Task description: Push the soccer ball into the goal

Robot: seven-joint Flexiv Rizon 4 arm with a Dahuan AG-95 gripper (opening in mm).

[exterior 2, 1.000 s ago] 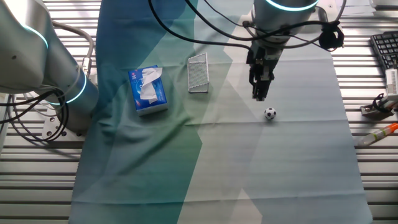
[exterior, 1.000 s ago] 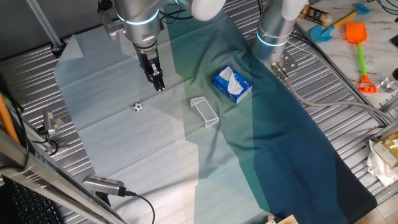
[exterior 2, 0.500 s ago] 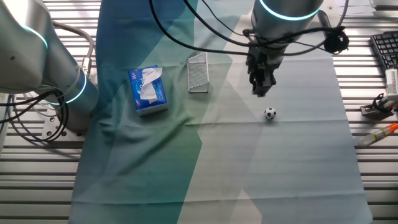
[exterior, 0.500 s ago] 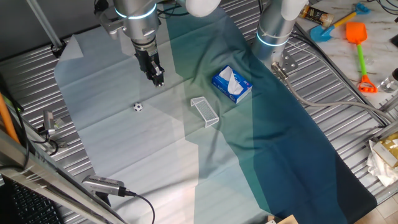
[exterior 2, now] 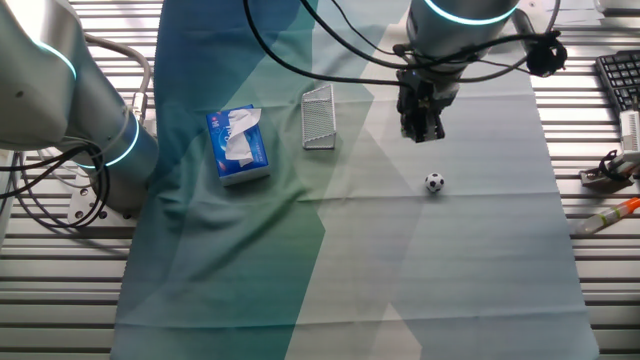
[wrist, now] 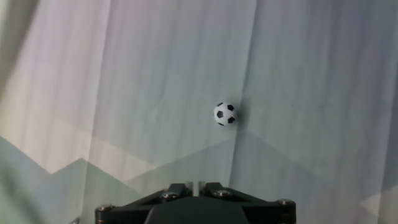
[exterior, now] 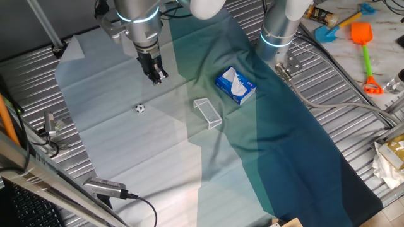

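The soccer ball [exterior: 139,108] is a tiny white ball with black patches, lying on the pale part of the cloth; it also shows in the other fixed view [exterior 2: 434,182] and the hand view [wrist: 224,114]. The goal [exterior: 207,113], a small white frame with a net, lies on the cloth to the ball's right, next to the tissue box; it shows again in the other fixed view [exterior 2: 318,117]. My gripper [exterior: 158,78] hangs above the cloth behind the ball, apart from it, fingers together and empty [exterior 2: 422,131]. Its tips show at the bottom of the hand view [wrist: 194,185].
A blue-and-white tissue box [exterior: 235,86] sits just beyond the goal [exterior 2: 238,145]. A second arm's base [exterior: 278,31] stands at the cloth's far edge. Toy shovels [exterior: 363,38] lie at the right. A cable and a small device [exterior: 107,187] lie near the front.
My gripper has turned slightly and closed. The ball and the goal have not moved.
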